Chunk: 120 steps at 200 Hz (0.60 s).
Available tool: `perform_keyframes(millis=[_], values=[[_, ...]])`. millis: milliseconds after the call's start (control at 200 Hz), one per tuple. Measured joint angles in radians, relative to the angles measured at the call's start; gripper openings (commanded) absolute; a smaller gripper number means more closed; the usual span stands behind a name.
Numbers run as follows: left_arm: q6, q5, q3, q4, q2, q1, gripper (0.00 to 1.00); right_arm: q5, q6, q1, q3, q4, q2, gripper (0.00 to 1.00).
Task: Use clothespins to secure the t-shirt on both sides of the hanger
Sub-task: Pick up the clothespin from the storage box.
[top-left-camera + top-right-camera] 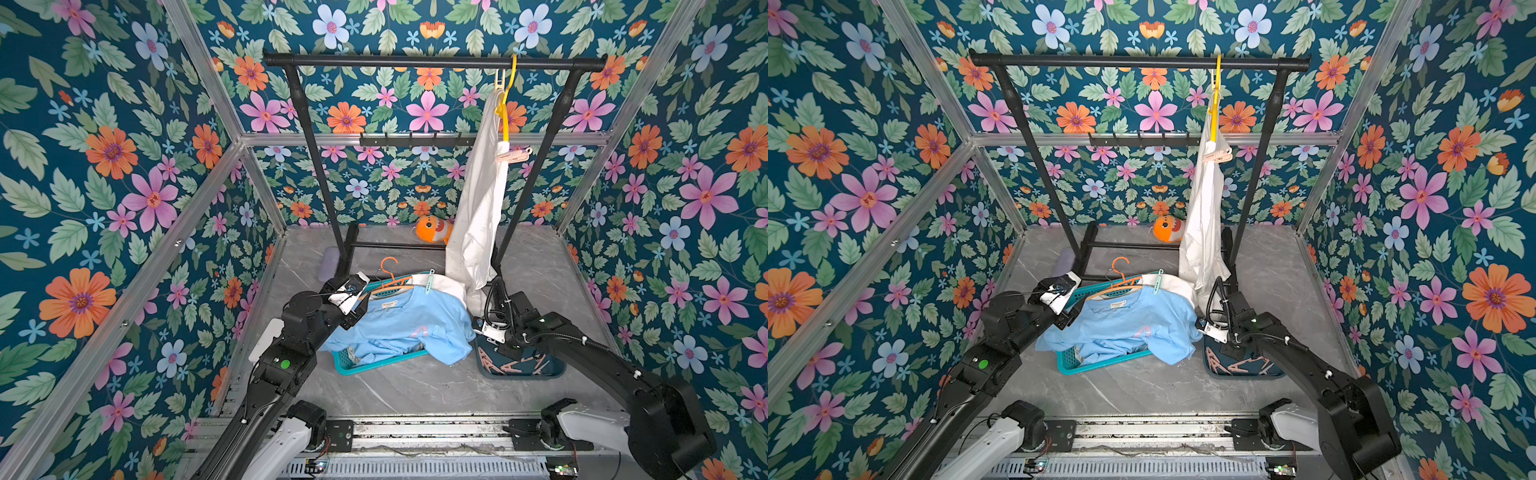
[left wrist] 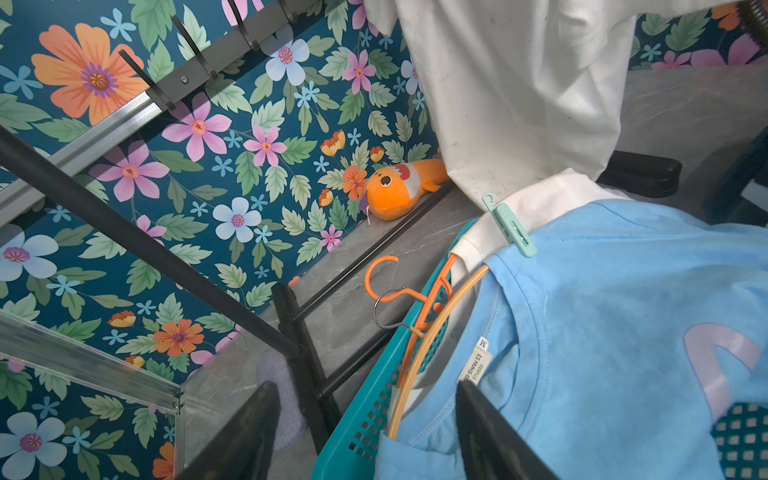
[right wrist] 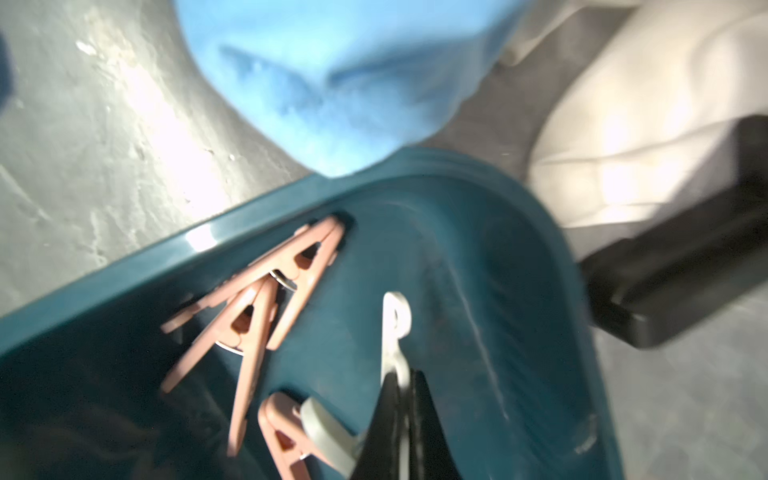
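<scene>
A white t-shirt (image 1: 482,195) hangs from a yellow hanger (image 1: 504,112) on the black rack. One pink clothespin (image 1: 515,156) (image 1: 1217,156) is clipped on its near shoulder. My right gripper (image 3: 405,374) is down in the dark teal tray (image 3: 478,249), shut on a white clothespin (image 3: 394,328) that sticks out past the fingertips. Several pink clothespins (image 3: 266,291) lie loose beside it. My left gripper (image 2: 365,399) hangs open over the rim of the teal basket (image 2: 374,407) and the collar of a blue t-shirt (image 2: 602,311), holding nothing.
The basket (image 1: 374,363) also holds orange hangers (image 2: 419,328) and a white garment with a green clothespin (image 2: 511,226) on it. An orange plush toy (image 1: 432,229) lies by the back wall. The rack's foot (image 3: 673,270) stands close to the tray (image 1: 557,368).
</scene>
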State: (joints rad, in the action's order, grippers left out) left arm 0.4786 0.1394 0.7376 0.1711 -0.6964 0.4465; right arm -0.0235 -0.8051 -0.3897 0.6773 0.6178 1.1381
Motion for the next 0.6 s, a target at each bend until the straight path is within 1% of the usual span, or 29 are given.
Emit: perform_keyframes(millis=[115,235,315,460,600], values=[[-0.008,0.017,0.011,-0.010,0.002,0.000,0.70,0.000,0.034,0.000,0.005,0.030,-0.135,0.00],[-0.029,0.050,0.017,-0.028,0.008,0.000,0.72,-0.012,0.089,0.001,0.032,0.046,-0.308,0.00],[-0.043,0.084,0.019,-0.045,0.007,0.000,0.76,-0.040,0.137,0.000,0.055,0.043,-0.420,0.00],[-0.098,0.192,0.019,-0.100,-0.008,0.000,0.83,-0.154,0.272,0.000,0.080,0.005,-0.575,0.00],[-0.200,0.312,0.008,-0.196,-0.047,0.000,0.88,-0.278,0.424,-0.012,0.085,-0.129,-0.622,0.00]])
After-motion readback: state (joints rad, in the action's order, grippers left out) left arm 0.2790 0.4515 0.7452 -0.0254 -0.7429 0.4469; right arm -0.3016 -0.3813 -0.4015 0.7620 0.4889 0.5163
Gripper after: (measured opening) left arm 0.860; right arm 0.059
